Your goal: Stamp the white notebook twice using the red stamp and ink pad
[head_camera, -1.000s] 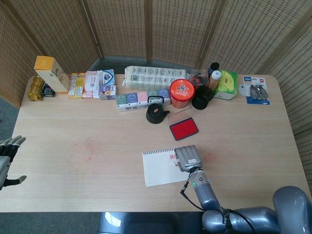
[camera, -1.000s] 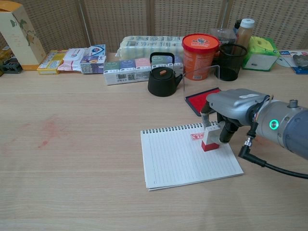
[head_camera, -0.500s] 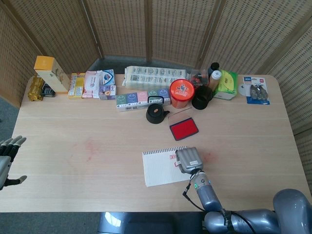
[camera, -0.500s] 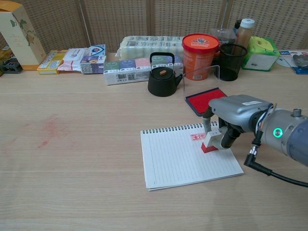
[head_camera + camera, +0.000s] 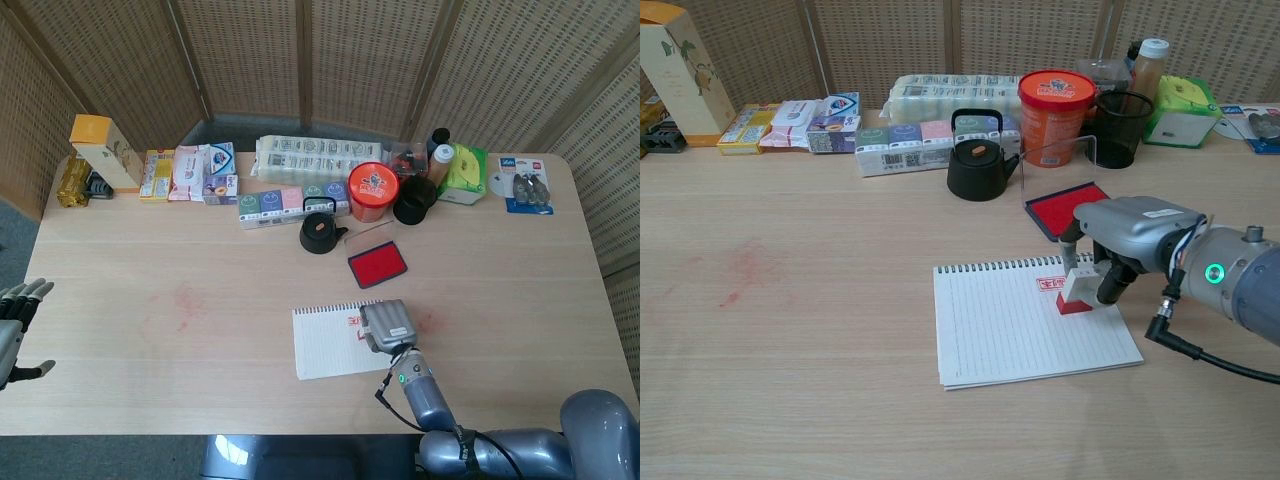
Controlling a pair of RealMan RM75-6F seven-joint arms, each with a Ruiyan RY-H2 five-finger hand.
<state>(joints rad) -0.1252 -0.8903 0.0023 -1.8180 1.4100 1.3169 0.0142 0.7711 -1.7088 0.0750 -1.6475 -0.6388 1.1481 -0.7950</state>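
A white spiral notebook [image 5: 1025, 325] [image 5: 325, 343] lies open on the table near its front edge, with one red print [image 5: 1050, 283] near its top right. My right hand [image 5: 1118, 245] [image 5: 386, 326] holds the red stamp [image 5: 1075, 297], whose red base presses on the page just below that print. The red ink pad [image 5: 1062, 208] [image 5: 376, 263] lies open behind the notebook. At the left edge of the head view, my left hand [image 5: 14, 322] hangs off the table with fingers apart and nothing in it.
A black teapot [image 5: 979, 158], an orange tub [image 5: 1055, 102] and a black mesh cup [image 5: 1122, 128] stand behind the ink pad. Boxes and packets [image 5: 920, 135] line the back. Faint red smudges [image 5: 740, 272] mark the table's left part.
The right hand has kept the stamp on the page, shifting slightly. The notebook has turned a little under it. The left hand has not moved.
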